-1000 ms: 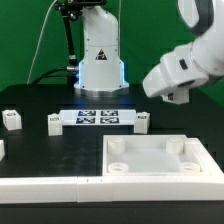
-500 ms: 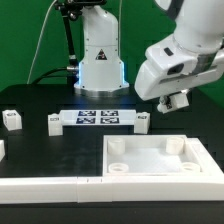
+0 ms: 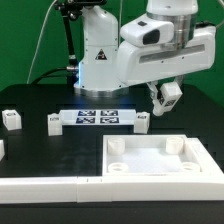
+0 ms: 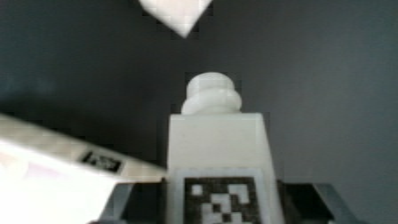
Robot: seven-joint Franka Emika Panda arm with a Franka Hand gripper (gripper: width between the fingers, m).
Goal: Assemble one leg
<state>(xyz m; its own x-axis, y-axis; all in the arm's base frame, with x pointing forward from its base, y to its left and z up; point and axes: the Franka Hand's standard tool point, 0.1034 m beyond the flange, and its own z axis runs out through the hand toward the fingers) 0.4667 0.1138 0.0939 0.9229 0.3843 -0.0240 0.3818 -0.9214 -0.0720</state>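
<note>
Clasping the leg [image 4: 217,145], pincer [image 3: 166,97] largely hidden.

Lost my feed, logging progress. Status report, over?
Gripper jaws shut on the leg, held aloft. Leg not yet on the tabletop panel. Nothing seen in the way.

Four legs [image 3: 10,120] [image 3: 55,122] [image 3: 143,122] [image 3: 167,95], one tabletop [image 3: 150,160]

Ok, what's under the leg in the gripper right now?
The leg hangs in the gripper over black table. A white tagged edge shows beside it; whatever lies directly behind the leg's body is covered.
</note>
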